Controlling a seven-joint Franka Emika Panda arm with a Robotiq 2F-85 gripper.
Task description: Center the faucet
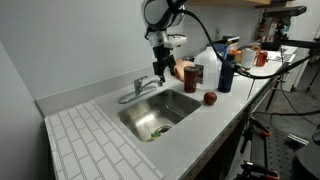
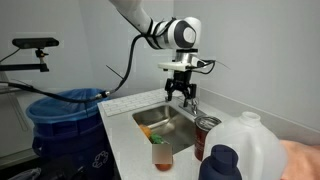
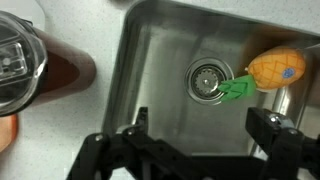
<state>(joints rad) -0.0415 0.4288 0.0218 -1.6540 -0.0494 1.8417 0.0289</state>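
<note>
The faucet (image 1: pixel 138 90) stands at the back edge of the sink (image 1: pixel 170 108) in the tabletop (image 1: pixel 90 135). Its thin spout seems turned aside, not over the basin. The end effector (image 1: pixel 160 68) hovers just beside it. In the wrist view its fingers (image 3: pixel 268 130) are spread wide and hold nothing. I see this risk: a push close to the base may slide off the smooth chrome, or touch the small lever and start the water. A push that is too strong could carry the spout beyond the middle.
</note>
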